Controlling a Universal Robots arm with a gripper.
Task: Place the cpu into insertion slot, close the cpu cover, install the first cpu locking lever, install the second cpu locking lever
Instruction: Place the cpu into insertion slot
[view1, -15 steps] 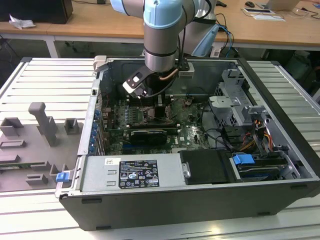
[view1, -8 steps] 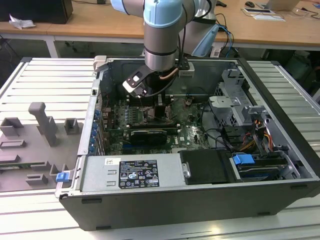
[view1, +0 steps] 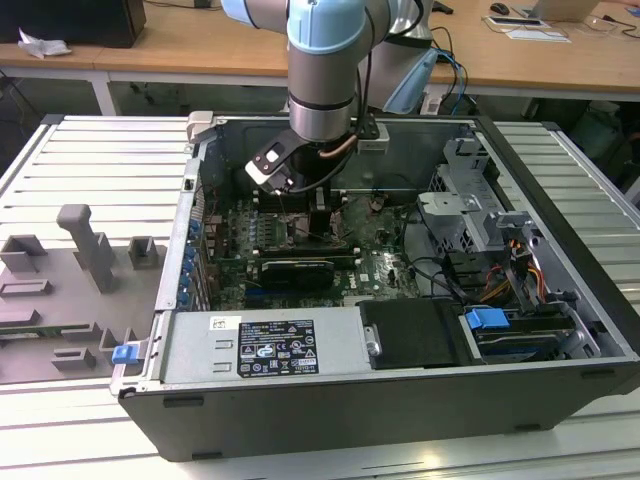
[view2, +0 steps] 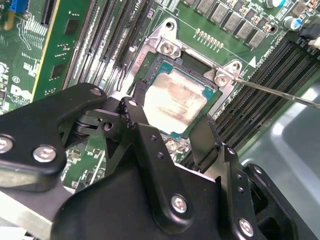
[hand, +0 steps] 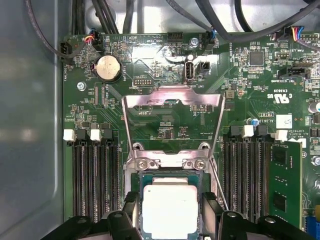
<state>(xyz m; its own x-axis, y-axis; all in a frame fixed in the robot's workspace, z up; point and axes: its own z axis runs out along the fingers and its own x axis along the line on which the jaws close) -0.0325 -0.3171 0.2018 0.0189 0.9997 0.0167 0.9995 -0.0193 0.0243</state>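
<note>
Black and two-fingered, the gripper (view2: 170, 124) is open around the cpu (hand: 169, 209) — its fingers (view2: 136, 116) are set beside two opposite edges of the chip, as is seen in both wrist views. The cpu lies flat within the frame of the insertion slot (view2: 194, 62), silvery top upward, and a strip of the slot's dark bed is left uncovered along one side.

The cpu cover (hand: 150, 98) is swung open, off the slot. It is hinged at the slot's edge farthest from the gripper body, and bare green motherboard (hand: 260, 75) is framed by its large window. One locking lever (view2: 275, 91) — a thin metal rod — is seen standing free, angled away from a corner of the slot.

Long black memory slots (hand: 92, 180) are ranged along two sides of the slot. A round coin battery (hand: 108, 67) is set on the board beyond the raised cover, well apart from the slot.

In the exterior view the arm (view1: 322, 70) is seen pointed down into the open computer case (view1: 330, 415).
</note>
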